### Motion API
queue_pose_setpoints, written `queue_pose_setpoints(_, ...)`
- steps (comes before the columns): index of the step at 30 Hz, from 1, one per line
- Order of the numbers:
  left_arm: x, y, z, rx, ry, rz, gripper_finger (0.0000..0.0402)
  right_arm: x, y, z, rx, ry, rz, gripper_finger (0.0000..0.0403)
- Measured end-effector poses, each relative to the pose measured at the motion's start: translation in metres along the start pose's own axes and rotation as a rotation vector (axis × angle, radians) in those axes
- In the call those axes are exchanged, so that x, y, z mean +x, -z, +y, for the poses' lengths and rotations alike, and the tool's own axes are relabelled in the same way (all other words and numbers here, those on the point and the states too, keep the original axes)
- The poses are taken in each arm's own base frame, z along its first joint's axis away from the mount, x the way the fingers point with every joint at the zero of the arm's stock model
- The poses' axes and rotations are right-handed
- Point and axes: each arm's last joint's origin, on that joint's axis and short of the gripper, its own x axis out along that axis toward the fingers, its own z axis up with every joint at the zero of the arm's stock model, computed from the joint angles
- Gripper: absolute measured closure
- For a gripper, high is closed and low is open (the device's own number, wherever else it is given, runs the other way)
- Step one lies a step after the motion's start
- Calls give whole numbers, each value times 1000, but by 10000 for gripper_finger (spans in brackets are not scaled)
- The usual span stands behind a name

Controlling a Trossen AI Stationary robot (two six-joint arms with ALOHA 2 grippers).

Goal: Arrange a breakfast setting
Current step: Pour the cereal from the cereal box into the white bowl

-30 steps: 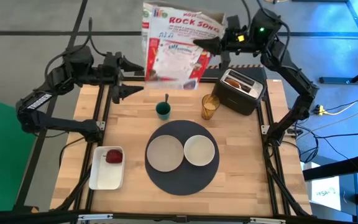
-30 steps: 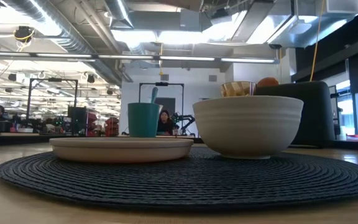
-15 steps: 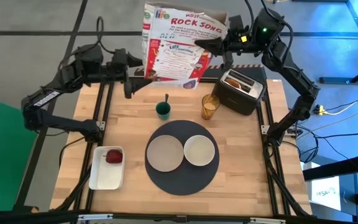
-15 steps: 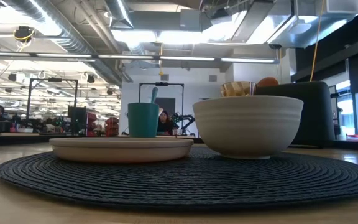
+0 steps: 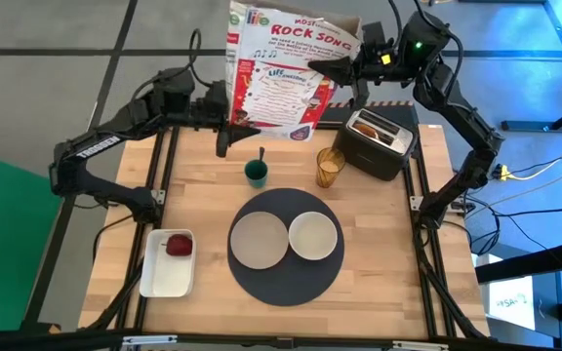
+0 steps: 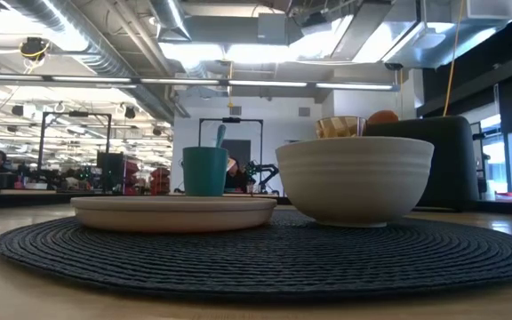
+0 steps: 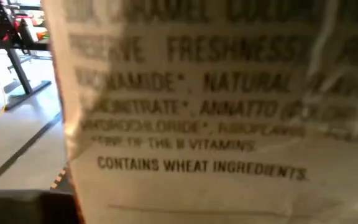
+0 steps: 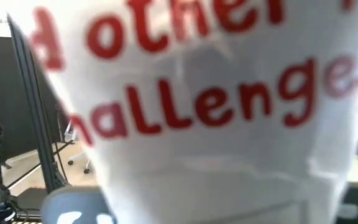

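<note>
A white cereal box with red print hangs tilted above the table's far edge, my right gripper shut on it. My left gripper is open at the box's lower left edge; I cannot tell whether it touches. The left wrist view is filled by the box's printed side. A beige plate and a white bowl rest on the dark round mat. The green cup and amber glass stand beyond the mat. The red fruit lies in the tray. My right gripper holds the cereal box near its upper right edge, coming in about level from the table's right. The gripper itself covers the place of contact. The box hangs clear of the table, tilted, its printed front close before the wrist camera.
The black toaster stands at the far right with a toasted round in its slot. A white tray sits near the left front. In the low view the bowl and plate stand on the mat.
My left gripper has travelled toward the table's right edge and slightly down, from just left of the cereal box up to the box's lower left edge. The right gripper and the box have stayed nearly still.
</note>
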Motion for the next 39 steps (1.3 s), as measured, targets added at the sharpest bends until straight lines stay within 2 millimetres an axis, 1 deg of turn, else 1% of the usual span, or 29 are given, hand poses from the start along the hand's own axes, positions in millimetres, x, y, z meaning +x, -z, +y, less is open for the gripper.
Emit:
queue_pose_setpoints(1, -1, 0, 0, 15, -2, -3, 168, 0, 0, 0, 1, -2, 4, 402)
queue_pose_setpoints(2, -2, -1, 0, 31, -4, -6, 179, 0, 1, 0, 2, -11, 9, 402)
queue_pose_setpoints(5, -6, -1, 0, 106, -27, -4, 180, 2, 5, 0, 20, -46, 36, 402)
queue_pose_setpoints(7, -11, 0, -1, 174, -48, 17, 180, 2, 9, -1, 45, -43, 72, 392)
queue_pose_setpoints(10, -26, 1, -4, 258, -99, 58, 180, 2, 14, -1, 52, -28, 114, 358)
queue_pose_setpoints(13, -45, 4, -9, 256, -127, 105, 180, -5, 14, 3, 49, 27, 149, 308)
queue_pose_setpoints(16, -71, 6, -16, 254, -150, 132, 180, -26, -1, 14, -22, 167, 138, 255)
queue_pose_setpoints(19, -93, 13, -24, 270, -109, 190, 180, -49, -15, 24, -95, 387, 137, 213)
queue_pose_setpoints(22, -109, 25, -32, 254, -53, 287, 181, -65, -20, 29, -119, 583, 169, 185)
queue_pose_setpoints(25, -120, 35, -39, 248, -31, 378, 181, -75, -18, 32, -108, 715, 221, 171)
queue_pose_setpoints(29, -128, 47, -46, 312, 12, 524, 181, -87, -13, 37, -51, 795, 307, 170)
queue_pose_setpoints(33, -128, 54, -48, 391, 6, 632, 181, -90, 2, 38, 55, 811, 426, 171)
queue_pose_setpoints(35, -126, 53, -49, 420, 9, 652, 181, -91, 10, 38, 106, 812, 496, 170)
queue_pose_setpoints(39, -118, 43, -55, 465, 74, 694, 181, -98, 20, 42, 171, 824, 616, 169)
